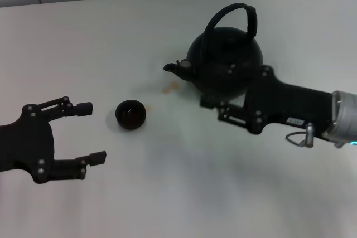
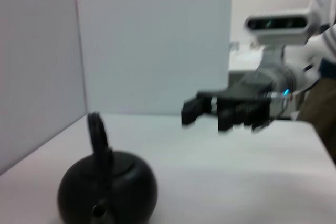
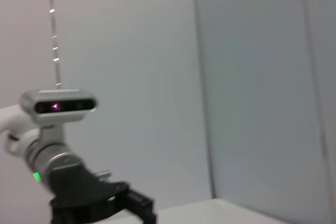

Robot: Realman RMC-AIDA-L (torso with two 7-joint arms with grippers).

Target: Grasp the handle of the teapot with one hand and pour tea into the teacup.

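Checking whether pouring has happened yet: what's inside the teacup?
From the head view the teacup looks dark inside; no liquid level can be told apart from its black walls. A few pale-brown drops lie on the table between it and the teapot.

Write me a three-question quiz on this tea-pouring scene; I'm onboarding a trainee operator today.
1. True or false: the right claw grips the thick black arched handle.
2. Which way does the round matte-black teapot point its spout: toward the small black handleless teacup or away?
3. Multiple choice: the left claw is A) shut on the teacup, B) open beside it, C) on the teapot.

Key: 1 false; 2 toward the teacup; 3 B.
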